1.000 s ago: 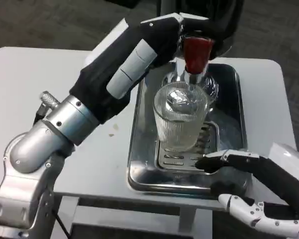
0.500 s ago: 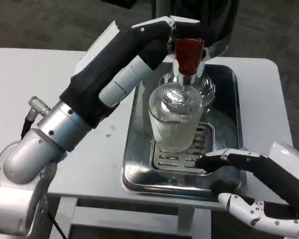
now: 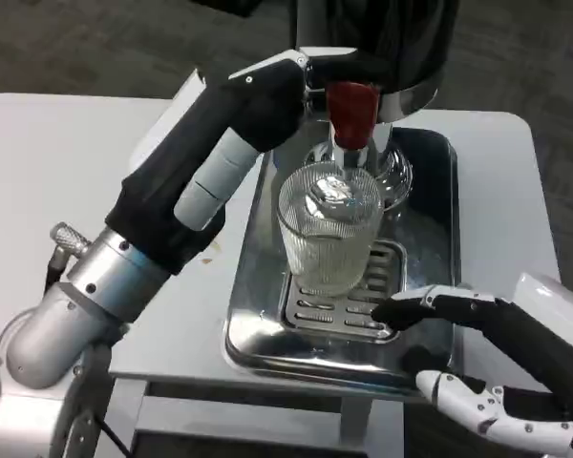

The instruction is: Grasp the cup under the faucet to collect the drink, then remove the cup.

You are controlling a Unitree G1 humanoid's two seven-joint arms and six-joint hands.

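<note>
If the tap [image 3: 351, 110] — worked by the left hand [image 3: 296, 81] — is left running, the unheld cup [image 3: 329, 229] could be overfilled, the right hand [image 3: 458, 310] lying open, empty.

Ribbed cup [image 3: 330, 235] under red faucet [image 3: 350, 113]

Clear ribbed cup [image 3: 331, 229] — red faucet handle [image 3: 350, 107] — shiny silver tray [image 3: 258, 320], slotted grate [image 3: 349, 310], white table [image 3: 67, 181].

Lab-like: white table [image 3: 67, 172] on grey carpet [image 3: 95, 43].
</note>
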